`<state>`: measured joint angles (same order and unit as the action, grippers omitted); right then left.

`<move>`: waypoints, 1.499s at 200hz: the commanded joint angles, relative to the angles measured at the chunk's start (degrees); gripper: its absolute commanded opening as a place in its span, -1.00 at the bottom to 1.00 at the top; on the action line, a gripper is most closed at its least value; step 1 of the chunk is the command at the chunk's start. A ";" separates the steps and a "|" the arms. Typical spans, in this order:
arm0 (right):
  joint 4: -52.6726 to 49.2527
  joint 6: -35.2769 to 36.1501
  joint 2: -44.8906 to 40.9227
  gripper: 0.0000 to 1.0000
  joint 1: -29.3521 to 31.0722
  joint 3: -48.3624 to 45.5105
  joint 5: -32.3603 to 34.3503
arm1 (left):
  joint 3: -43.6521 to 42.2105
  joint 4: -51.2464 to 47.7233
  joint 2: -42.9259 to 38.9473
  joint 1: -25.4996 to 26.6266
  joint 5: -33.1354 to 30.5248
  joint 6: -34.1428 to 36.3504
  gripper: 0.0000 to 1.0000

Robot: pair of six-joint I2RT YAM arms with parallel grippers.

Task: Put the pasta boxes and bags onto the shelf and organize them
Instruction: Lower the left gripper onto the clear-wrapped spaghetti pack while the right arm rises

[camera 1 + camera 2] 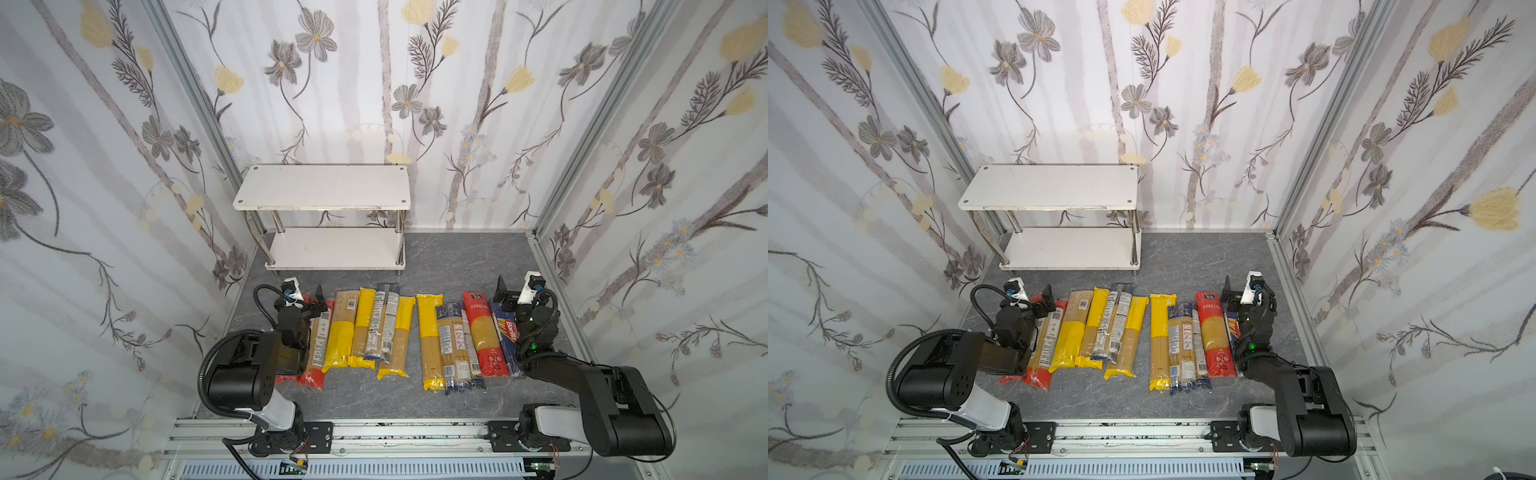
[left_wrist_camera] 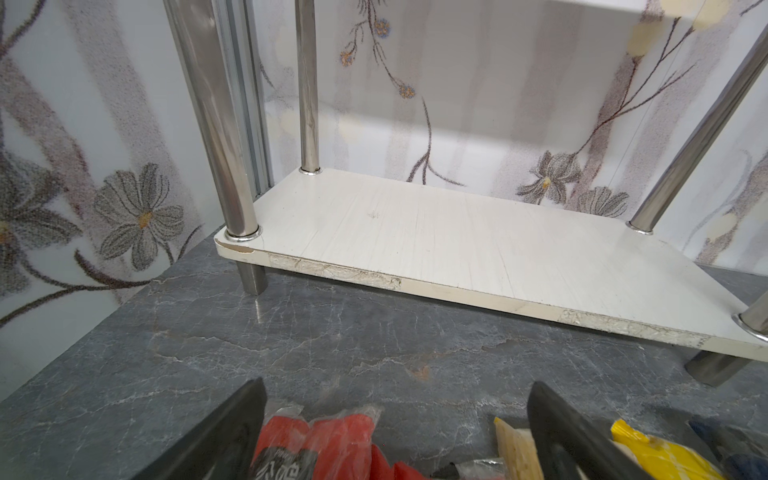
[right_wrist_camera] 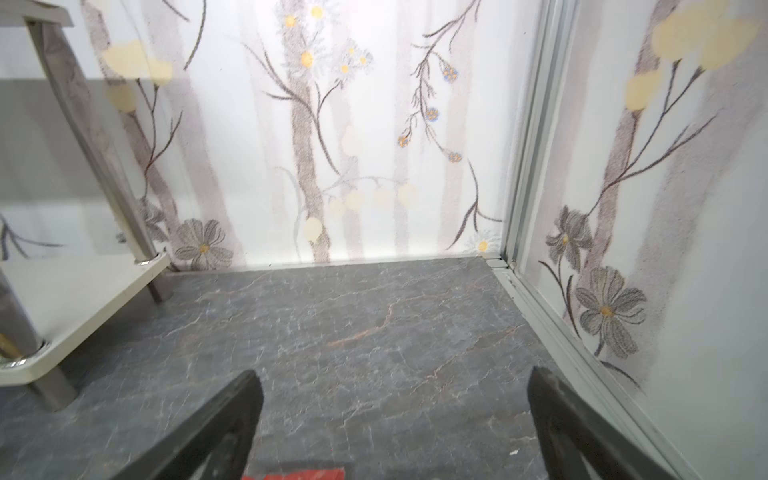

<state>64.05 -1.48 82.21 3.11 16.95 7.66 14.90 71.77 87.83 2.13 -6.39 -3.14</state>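
Grey marbled tabletop (image 1: 457,257) carries everything we see: the white two-tier shelf (image 1: 322,187) stands against the back wall, the pasta packs (image 1: 430,332) lie in a row before it, and our left gripper (image 2: 395,399) and right gripper (image 3: 395,386) hover over the row's ends, spread wide, gripping nothing.

pasta packs (image 1: 390,332) lie before the shelf (image 1: 322,187)

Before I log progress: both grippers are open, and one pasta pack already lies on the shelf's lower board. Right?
Not quite: the shelf is bare on both boards, as both top views show. The left gripper and right gripper are open.
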 commanded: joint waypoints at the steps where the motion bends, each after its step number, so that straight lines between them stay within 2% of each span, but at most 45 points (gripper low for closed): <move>1: -12.66 -0.11 -2.26 0.99 1.82 4.74 8.61 | 1.97 -5.85 -3.83 0.97 -4.69 0.43 1.00; 22: -25.68 -4.08 -3.71 0.99 2.86 11.07 11.82 | 4.21 -11.22 -6.93 3.92 -8.97 2.80 1.00; 34: -34.92 -8.67 -4.32 0.99 2.94 15.75 11.75 | 6.28 -15.22 -8.66 6.52 -14.59 2.92 1.00; 41: -39.25 -10.79 -4.55 0.99 3.00 18.09 11.61 | 7.76 -18.13 -9.87 7.87 -16.88 1.43 1.00; 66: -51.05 -15.99 -5.42 0.99 3.38 24.75 9.15 | 12.83 -29.32 -13.71 12.57 -18.51 -4.69 1.00; 103: -63.88 -16.01 -8.94 0.99 6.99 30.16 8.79 | 17.34 -45.47 -18.02 23.95 -24.57 -11.06 1.00; 126: -67.67 -16.90 -12.44 0.99 8.85 29.65 7.56 | 15.67 -52.92 -21.32 30.51 -24.56 -19.55 1.00; 147: -70.32 -18.64 -15.82 0.99 10.03 28.46 3.69 | 12.28 -56.30 -24.21 36.78 -25.86 -25.81 1.00; 175: -72.46 -21.11 -19.94 0.99 11.63 26.73 -0.97 | 8.89 -57.20 -25.27 44.31 -27.85 -30.91 1.00; 201: -73.90 -22.98 -24.44 0.99 13.34 23.35 -2.59 | 8.14 -57.54 -22.30 49.78 -30.10 -32.93 1.00; 242: -78.75 -24.05 -30.81 0.99 14.75 21.43 -2.17 | 8.95 -57.88 -16.05 55.44 -31.87 -34.60 1.00; 300: -81.39 -24.69 -33.52 0.99 15.84 21.21 -2.88 | 12.64 -59.39 -6.00 58.33 -34.89 -35.30 1.00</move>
<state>-16.16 -25.02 48.84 18.46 38.15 5.69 24.97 13.63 78.04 59.92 -37.50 -37.50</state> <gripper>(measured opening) 0.996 0.998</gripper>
